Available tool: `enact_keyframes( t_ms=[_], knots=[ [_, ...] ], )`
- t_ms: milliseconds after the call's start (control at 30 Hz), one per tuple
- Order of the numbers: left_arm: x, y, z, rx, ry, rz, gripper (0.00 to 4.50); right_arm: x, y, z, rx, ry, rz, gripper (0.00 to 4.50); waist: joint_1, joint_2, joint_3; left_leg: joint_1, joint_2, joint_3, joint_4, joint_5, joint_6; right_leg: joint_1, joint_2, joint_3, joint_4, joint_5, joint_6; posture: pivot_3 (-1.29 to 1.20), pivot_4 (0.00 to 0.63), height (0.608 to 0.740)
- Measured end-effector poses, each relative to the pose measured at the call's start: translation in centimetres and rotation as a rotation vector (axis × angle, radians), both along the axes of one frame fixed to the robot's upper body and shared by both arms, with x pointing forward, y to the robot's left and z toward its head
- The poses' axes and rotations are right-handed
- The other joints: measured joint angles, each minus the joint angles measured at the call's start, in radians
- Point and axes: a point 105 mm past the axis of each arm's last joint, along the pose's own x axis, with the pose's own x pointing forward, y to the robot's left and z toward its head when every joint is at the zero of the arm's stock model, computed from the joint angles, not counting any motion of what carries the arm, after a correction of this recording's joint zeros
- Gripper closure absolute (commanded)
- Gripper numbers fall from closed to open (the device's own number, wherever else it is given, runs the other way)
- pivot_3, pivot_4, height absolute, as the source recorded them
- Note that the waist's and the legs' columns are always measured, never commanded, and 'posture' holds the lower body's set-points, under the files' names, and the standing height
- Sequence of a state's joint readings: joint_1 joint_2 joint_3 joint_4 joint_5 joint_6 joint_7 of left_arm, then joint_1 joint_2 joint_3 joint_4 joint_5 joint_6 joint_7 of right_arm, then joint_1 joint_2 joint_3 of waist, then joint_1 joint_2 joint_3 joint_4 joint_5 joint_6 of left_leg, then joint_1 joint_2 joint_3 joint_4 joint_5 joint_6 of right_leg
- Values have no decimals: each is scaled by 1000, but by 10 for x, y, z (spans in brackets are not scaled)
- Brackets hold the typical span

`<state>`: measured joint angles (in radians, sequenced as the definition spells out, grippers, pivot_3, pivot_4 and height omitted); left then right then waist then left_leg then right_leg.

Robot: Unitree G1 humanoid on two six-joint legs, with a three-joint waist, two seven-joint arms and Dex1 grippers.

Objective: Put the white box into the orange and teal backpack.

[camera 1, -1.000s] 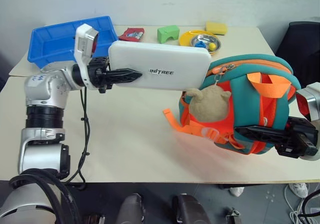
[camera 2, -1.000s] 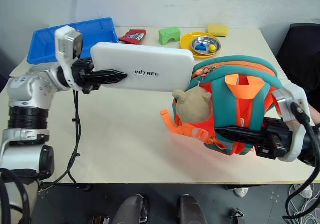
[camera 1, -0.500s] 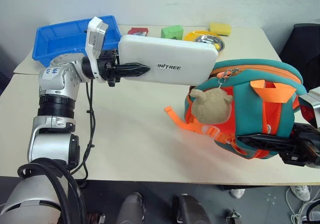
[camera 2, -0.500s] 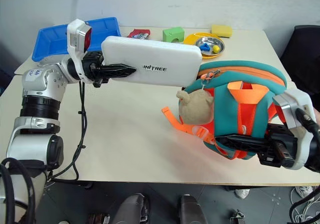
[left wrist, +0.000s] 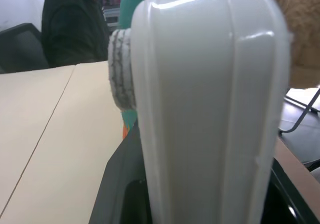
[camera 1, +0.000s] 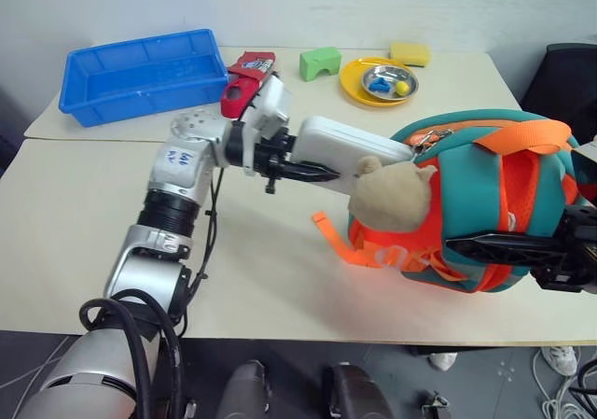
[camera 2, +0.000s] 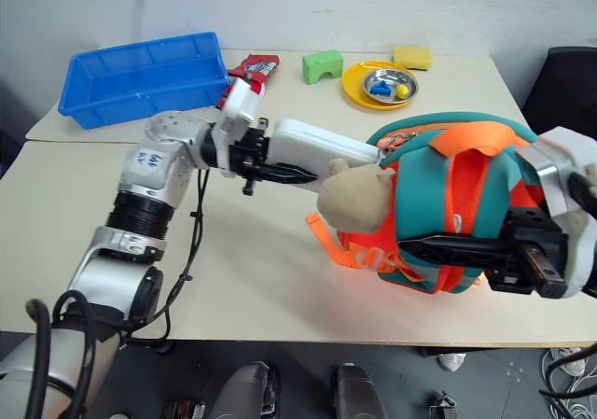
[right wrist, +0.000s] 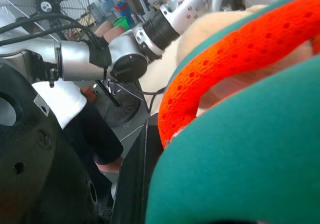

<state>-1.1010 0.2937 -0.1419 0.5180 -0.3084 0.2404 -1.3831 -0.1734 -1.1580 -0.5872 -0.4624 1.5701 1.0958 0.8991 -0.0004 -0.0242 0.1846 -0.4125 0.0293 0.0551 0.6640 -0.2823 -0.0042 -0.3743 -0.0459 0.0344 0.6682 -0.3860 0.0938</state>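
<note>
While our left gripper [camera 1: 312, 171] keeps its two black fingers clamped on the near end of the white box [camera 1: 347, 150], the box runs from the fingertips toward three o'clock, level above the table [camera 1: 112, 214], and its far end goes into the top opening of the orange and teal backpack [camera 1: 476, 204]. We see that end pass behind the beige plush toy [camera 1: 390, 200] hanging on the pack's front; how deep it sits inside we cannot tell. In the left wrist view the box [left wrist: 210, 109] stands edge-on between our fingers. At three o'clock our right gripper [camera 2: 448, 247] is closed tight on the lower side of the backpack, holding it off the table with the orange handle [camera 1: 522, 139] uppermost.

At ten o'clock on the table the blue tray [camera 1: 140, 69] holds nothing that we can make out. At one o'clock a yellow plate [camera 1: 359, 78] carries a metal bowl [camera 1: 387, 81] with a small blue piece and a small yellow ball inside.
</note>
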Motion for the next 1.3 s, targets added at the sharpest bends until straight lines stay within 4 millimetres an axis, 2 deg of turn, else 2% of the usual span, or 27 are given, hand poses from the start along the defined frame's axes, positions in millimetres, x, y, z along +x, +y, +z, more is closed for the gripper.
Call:
enact_keyframes(
  t_ms=[133,200,267,367,500,600,667,733,767,833,900,933,1033,1133,1300],
  knots=[
    [-9,-45,-9,-28,39,-20,3194,8,6,-4,15,-13,0,4468,1,0,0,-1,0,0,0,0,0,0,0,0,0,0,0,0,150,740],
    [-16,-60,-14,-22,44,-30,2489,11,8,-6,17,-13,-12,4500,1,0,0,-1,0,0,0,0,0,0,0,0,0,0,0,0,150,740],
    [-18,-67,-17,-31,56,-24,1984,12,9,-8,22,-17,-25,4500,-1,0,0,-1,0,0,0,0,0,-1,1,1,1,0,0,0,150,740],
    [-12,-66,-19,-47,75,44,1157,13,10,-16,32,-5,-56,4500,-2,0,0,1,1,0,0,0,0,0,1,1,2,0,0,0,150,740],
    [-3,-42,-20,-48,77,124,52,11,10,-24,35,12,-88,4500,-3,0,0,2,1,0,0,0,0,0,2,1,3,0,0,0,150,740],
    [1,-10,-20,-32,99,166,20,10,10,-29,47,20,-114,4500,-5,0,0,2,1,-1,0,1,-1,0,2,1,4,0,0,0,150,740],
    [0,30,-17,-5,142,195,20,9,8,-33,62,29,-146,4500,-10,0,0,2,1,-1,-1,1,-1,0,2,2,4,0,0,0,150,740],
    [-5,59,-9,6,169,206,20,8,7,-35,57,30,-161,4500,-10,0,0,2,1,-2,-1,1,-2,0,2,1,4,0,0,0,150,740],
    [-8,69,-1,3,169,202,20,8,8,-35,57,24,-167,4500,-9,0,0,2,1,-2,0,1,-2,1,1,1,4,0,0,0,150,740],
    [-12,75,9,-10,162,193,20,8,7,-34,58,21,-172,4500,2,0,0,2,0,-5,1,1,-2,3,0,-1,2,0,0,0,150,740],
    [-13,71,23,-52,162,179,20,7,7,-34,65,25,-170,4500,13,0,0,2,-1,-7,3,1,-1,6,0,-2,-1,0,0,0,150,740],
    [-14,63,33,-75,134,172,20,6,7,-33,70,23,-169,4500,18,0,0,2,-1,-7,3,0,0,8,0,-2,-3,1,1,0,150,740],
    [-14,38,43,-124,52,169,20,6,6,-31,76,22,-172,4500,23,0,0,7,-1,-8,2,-1,2,15,0,-3,-7,1,2,0,150,740],
    [-5,11,34,-136,4,197,20,5,6,-32,76,24,-171,4500,23,0,0,7,-1,-8,2,-2,4,14,0,-3,-7,1,2,0,150,740],
    [7,-10,19,-117,-17,226,20,5,6,-31,76,20,-171,4500,13,0,0,7,0,-7,1,-1,2,13,2,-2,-7,1,2,0,150,740]
  ],
)
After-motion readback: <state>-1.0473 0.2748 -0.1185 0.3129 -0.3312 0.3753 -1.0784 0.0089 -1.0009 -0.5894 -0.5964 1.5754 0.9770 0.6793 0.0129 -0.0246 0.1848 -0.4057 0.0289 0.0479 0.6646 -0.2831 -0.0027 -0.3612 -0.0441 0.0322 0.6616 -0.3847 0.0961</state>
